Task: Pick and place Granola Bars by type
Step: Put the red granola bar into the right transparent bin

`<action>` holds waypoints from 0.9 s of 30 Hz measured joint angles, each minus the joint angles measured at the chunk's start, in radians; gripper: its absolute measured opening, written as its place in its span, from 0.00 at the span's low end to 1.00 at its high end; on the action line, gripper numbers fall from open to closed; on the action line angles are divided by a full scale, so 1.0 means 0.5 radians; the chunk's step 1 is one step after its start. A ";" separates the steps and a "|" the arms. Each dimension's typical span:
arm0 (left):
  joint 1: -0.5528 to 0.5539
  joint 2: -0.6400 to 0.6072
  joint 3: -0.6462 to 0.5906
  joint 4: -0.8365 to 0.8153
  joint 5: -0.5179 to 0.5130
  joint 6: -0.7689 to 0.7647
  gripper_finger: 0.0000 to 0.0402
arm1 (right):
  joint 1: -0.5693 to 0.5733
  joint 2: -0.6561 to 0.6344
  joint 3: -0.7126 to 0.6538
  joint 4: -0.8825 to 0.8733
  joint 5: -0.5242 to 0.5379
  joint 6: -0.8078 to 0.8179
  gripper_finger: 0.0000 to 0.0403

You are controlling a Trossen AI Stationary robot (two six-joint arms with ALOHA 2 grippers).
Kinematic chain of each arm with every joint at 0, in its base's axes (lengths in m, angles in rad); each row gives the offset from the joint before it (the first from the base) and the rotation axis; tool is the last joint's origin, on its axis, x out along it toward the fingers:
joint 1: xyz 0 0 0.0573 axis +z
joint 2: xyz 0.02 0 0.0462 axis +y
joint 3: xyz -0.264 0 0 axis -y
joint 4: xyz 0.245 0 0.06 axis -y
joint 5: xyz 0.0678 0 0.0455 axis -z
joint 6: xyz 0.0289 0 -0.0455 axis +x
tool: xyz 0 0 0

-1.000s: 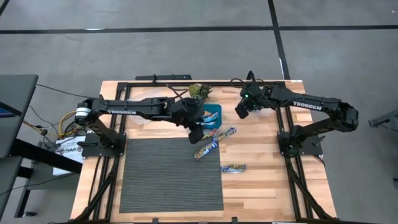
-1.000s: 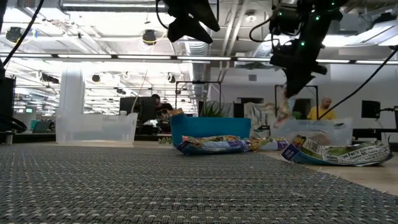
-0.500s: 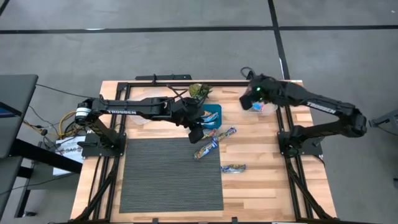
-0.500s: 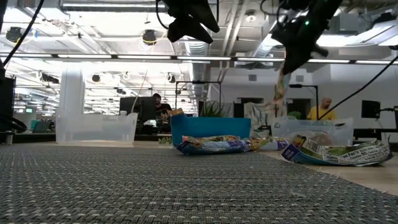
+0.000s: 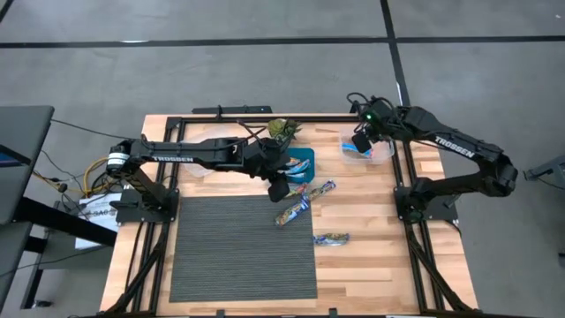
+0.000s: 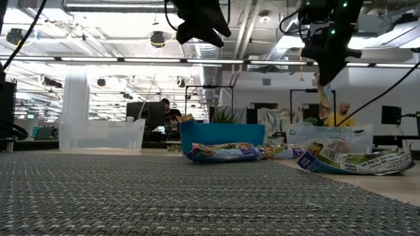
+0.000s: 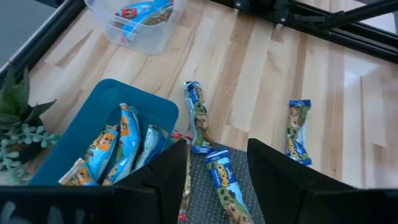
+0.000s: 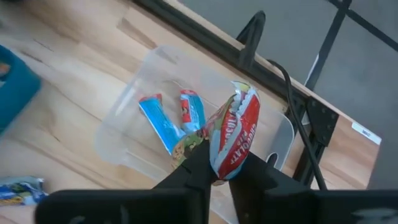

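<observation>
My right gripper (image 8: 222, 177) is shut on a red-wrapped granola bar (image 8: 235, 130) and hovers over a clear container (image 5: 366, 150) at the table's far right; two blue-and-red bars (image 8: 171, 124) lie in that container. My left gripper (image 7: 217, 180) is open and touches nothing, above the mat's far edge beside a blue tray (image 7: 102, 109) that holds several blue bars. Three green-and-blue bars lie flat: one on the wood (image 7: 198, 115), another on the wood (image 7: 298, 130), and one at the mat's edge (image 7: 224, 186). My right gripper pinches the red bar between its two fingers by one end (image 8: 219, 167), coming from above and pointing down. The bar is lifted clear and hangs below the fingers (image 6: 323, 98), its crimped free end (image 8: 244, 94) toward the clear container.
A grey ribbed mat (image 5: 243, 252) covers the table's near middle. A small green plant (image 5: 282, 130) stands at the far edge beside the blue tray. A second clear container (image 6: 98, 134) sits on the left side. Black frame rails (image 5: 265, 117) run along the table's edges.
My right gripper has carried the red bar from near the blue tray toward the table's far right and now stands over the clear container, still shut on it. The bar has swung and now hangs straighter.
</observation>
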 joint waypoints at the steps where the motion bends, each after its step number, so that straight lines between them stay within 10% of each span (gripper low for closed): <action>1: 0.000 0.000 0.000 0.000 -0.006 0.000 0.40 | -0.009 0.018 0.000 -0.005 -0.008 -0.020 0.12; 16: -0.001 0.000 0.000 -0.007 -0.012 0.000 0.40 | -0.029 0.055 0.000 -0.021 -0.019 -0.020 0.49; 27: -0.001 0.001 0.000 -0.090 -0.012 0.000 0.40 | -0.012 0.049 0.000 0.031 -0.123 -0.011 0.57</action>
